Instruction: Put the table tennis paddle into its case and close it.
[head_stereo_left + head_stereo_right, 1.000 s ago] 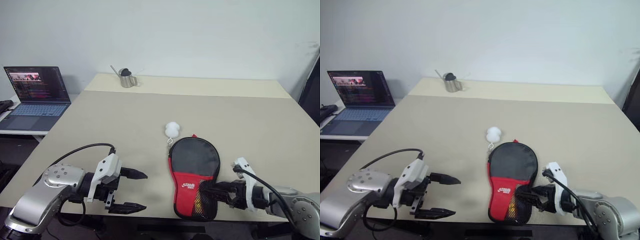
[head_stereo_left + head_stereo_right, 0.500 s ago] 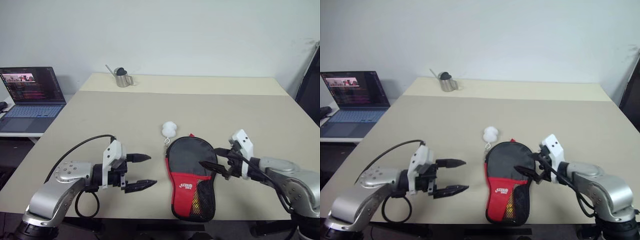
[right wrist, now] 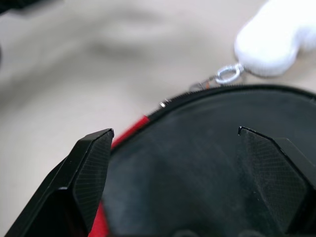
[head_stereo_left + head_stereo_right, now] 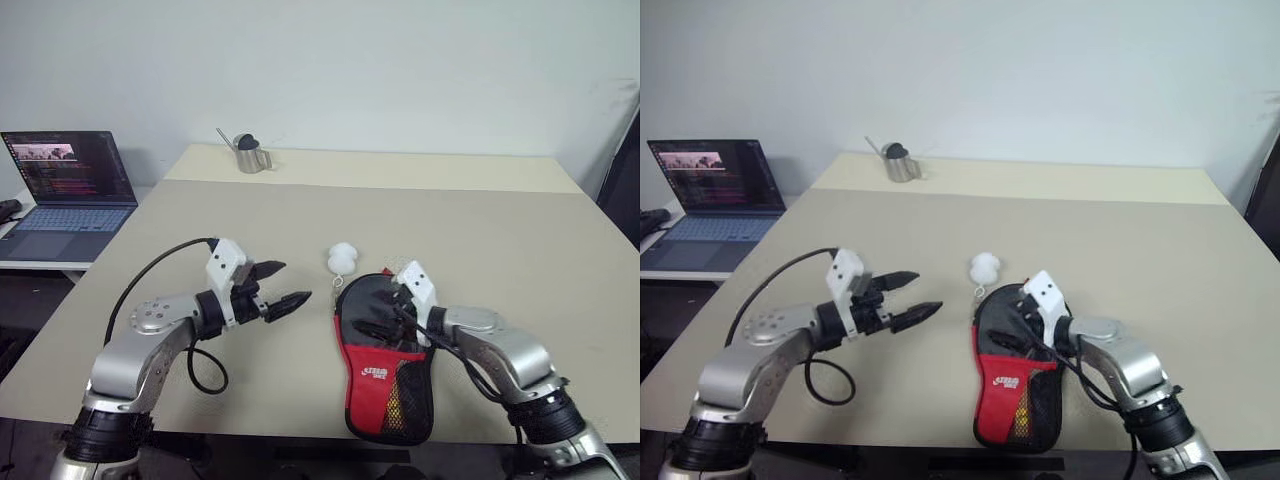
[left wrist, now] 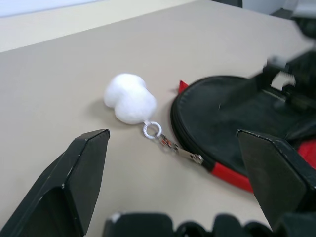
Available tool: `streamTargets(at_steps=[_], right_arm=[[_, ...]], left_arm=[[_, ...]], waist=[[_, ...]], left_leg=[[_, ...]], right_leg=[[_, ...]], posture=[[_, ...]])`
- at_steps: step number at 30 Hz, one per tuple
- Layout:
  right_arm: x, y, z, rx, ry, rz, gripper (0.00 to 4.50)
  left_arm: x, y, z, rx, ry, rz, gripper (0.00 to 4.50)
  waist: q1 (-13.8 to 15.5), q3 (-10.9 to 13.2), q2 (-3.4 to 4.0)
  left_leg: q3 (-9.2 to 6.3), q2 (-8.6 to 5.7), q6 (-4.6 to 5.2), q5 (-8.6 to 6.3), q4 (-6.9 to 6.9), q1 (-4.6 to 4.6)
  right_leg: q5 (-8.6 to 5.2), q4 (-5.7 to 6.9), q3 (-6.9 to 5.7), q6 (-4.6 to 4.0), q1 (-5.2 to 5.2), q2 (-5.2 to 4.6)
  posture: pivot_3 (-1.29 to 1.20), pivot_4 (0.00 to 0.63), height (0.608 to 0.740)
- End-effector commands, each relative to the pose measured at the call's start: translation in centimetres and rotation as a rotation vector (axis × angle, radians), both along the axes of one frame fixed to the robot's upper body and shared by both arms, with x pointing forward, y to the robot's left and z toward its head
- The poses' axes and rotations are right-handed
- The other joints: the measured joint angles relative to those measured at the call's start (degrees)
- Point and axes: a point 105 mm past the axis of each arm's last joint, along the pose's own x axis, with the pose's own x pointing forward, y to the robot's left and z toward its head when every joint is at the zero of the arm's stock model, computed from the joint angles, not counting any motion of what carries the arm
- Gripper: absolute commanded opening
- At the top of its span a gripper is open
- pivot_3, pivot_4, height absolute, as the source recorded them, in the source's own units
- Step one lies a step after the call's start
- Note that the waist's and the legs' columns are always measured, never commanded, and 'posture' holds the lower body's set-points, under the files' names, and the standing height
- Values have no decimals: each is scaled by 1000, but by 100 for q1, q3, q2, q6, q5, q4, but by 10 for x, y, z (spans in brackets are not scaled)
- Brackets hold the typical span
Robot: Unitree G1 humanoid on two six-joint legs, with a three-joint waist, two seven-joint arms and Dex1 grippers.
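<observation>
On a beige table [image 4: 500, 240] near its front edge, the case [image 4: 388, 355] lay flat, its round black end pointing away from the robot and its red panel with white logo and black mesh pocket toward the table's front edge. The white fluffy ball [image 4: 343, 258] on the zipper pull rested on the tabletop just beyond the round end, joined to it by a small ring and metal pull. A sliver of red showed along the case's rim in the left wrist view. The table tennis paddle could not be made out apart from the case; whether it sat inside could not be told.

The right gripper [image 4: 385, 312] hung over the black upper part of the case, its two fingers spread wide with nothing between them; in the right wrist view the black fabric filled the space ahead of the fingers. Whether the fingertips touched the fabric could not be told.

The left gripper [image 4: 280, 285] hovered above bare table to the left of the case, pointing toward the fluffy ball, its jaws also spread and empty.

At the far side stood a small metal pitcher [image 4: 250, 155], and a laptop [image 4: 65, 190] sat open on a separate surface to the left.
</observation>
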Motion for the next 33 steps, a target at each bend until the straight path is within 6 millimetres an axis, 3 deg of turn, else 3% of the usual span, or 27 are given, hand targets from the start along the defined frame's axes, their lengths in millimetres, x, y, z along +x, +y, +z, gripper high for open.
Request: streamTargets(at_steps=[1, 10, 17, 21, 33], right_arm=[[8, 0, 4, 9, -42, -33, 4450], [5, 9, 4, 33, -38, -21, 4450], [2, 13, 2, 45, -31, -32, 4450], [0, 17, 2, 49, -33, -35, 4450], [3, 11, 0, 47, -42, -111, 4450]], left_arm=[[21, -3, 9, 16, 2, 30, 4500], [75, -24, 10, 55, 11, 32, 4500], [110, -47, -10, 119, 34, 34, 4500], [115, -63, -18, 141, 51, -7, 4500], [115, -75, -48, 226, 109, -15, 4500]], waist=[[3, 0, 0], [-8, 0, 0], [-9, 0, -1], [-12, 0, -1], [-13, 0, -1]], left_leg=[[0, -1, 0, 0, 1, 0], [-1, -3, 0, 0, 18, -2], [1, -11, 0, 0, 29, -12], [3, -13, 0, 0, 31, -16], [1, -14, 0, 0, 37, -21]], right_leg=[[0, 1, -3, 1, 0, 0], [2, 7, -17, 2, 1, 3], [3, 8, -24, 3, 2, 4], [2, 8, -29, 3, 0, 5], [3, 10, -34, 3, -1, 11]], posture=[[0, 150, 740], [0, 150, 740], [0, 150, 740], [0, 150, 740], [0, 150, 740]])
